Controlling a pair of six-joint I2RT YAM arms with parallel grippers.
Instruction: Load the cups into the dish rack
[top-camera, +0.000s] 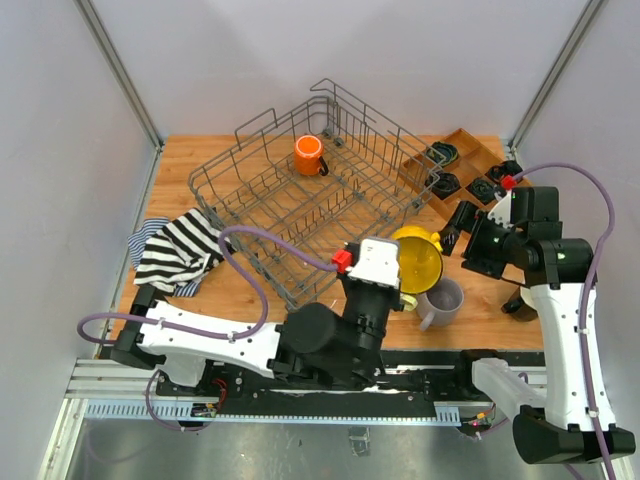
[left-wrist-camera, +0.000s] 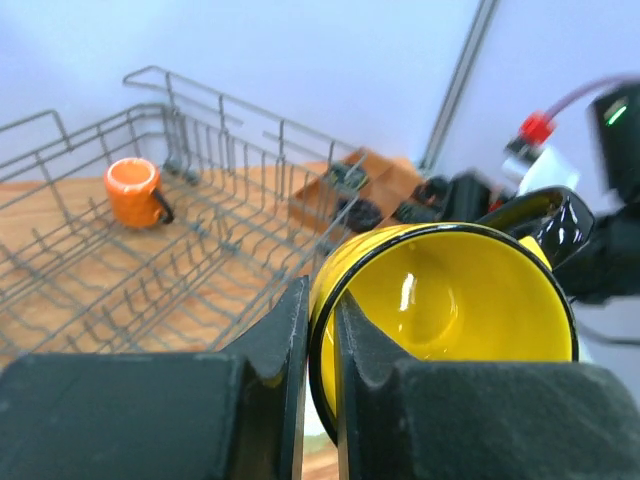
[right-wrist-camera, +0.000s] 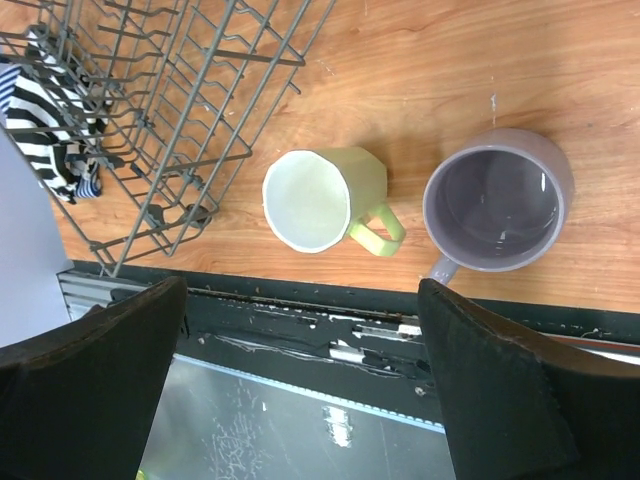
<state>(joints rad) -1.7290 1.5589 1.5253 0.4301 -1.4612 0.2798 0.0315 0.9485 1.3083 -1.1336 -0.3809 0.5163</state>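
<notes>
A robotics lab test cell: plain white panels (top-camera: 400, 50) and aluminium posts (top-camera: 118, 70) enclose a wooden table (top-camera: 490, 302), its near edge along a mounting rail (top-camera: 110, 385).

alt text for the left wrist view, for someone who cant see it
The left gripper has its jaws shut on the rim of a yellow mug, which is tipped so its opening faces the camera. Behind it stands the wire rack with an orange mug inside, and a wooden tray lies beyond.
</notes>
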